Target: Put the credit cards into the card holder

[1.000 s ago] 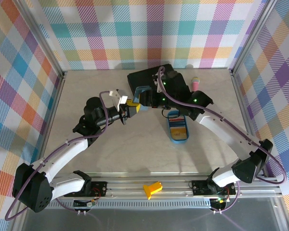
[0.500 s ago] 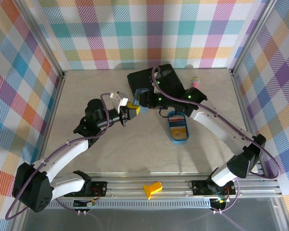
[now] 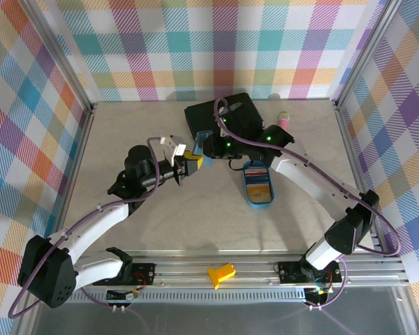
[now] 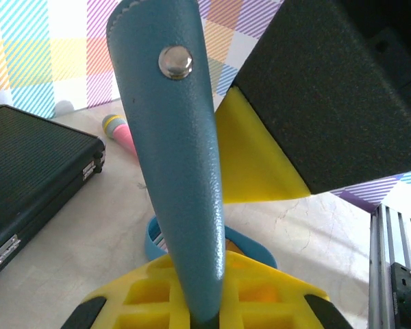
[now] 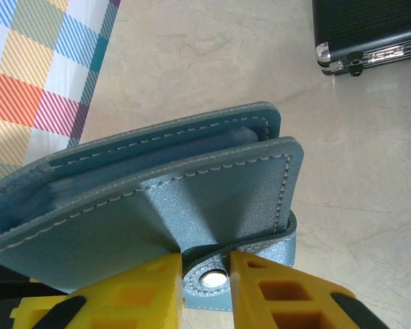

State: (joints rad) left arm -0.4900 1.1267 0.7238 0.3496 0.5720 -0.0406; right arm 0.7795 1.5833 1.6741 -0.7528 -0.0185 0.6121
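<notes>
- You cannot see inside the card holder (image 5: 157,205). From the right wrist, its two teal leaves lie almost closed, with only a thin strip of lining between them. Its left end is cut off at the frame edge.
- In that view its long axis runs left to right, with the stitched free corners at the right. The clasp tab (image 5: 260,257) curls under it.
- From the left wrist you see it edge-on as a narrow teal strip, nearly upright and leaning slightly left. A snap stud sits near the top, and the lower end is lost between the fingers.
- Your right gripper (image 5: 207,291) pinches the tab, one yellow finger against each side.
- Your left gripper (image 4: 198,305) is clamped on the holder's other end.
- From above, the holder hangs off the table (image 3: 160,223) between both grippers, just beside the near left corner of the black case (image 3: 220,115). The right gripper covers much of it.
- The credit cards (image 3: 257,174) lie in the blue oval tray (image 3: 257,203), to the holder's right. They show as orange and red patches, too small to count.
</notes>
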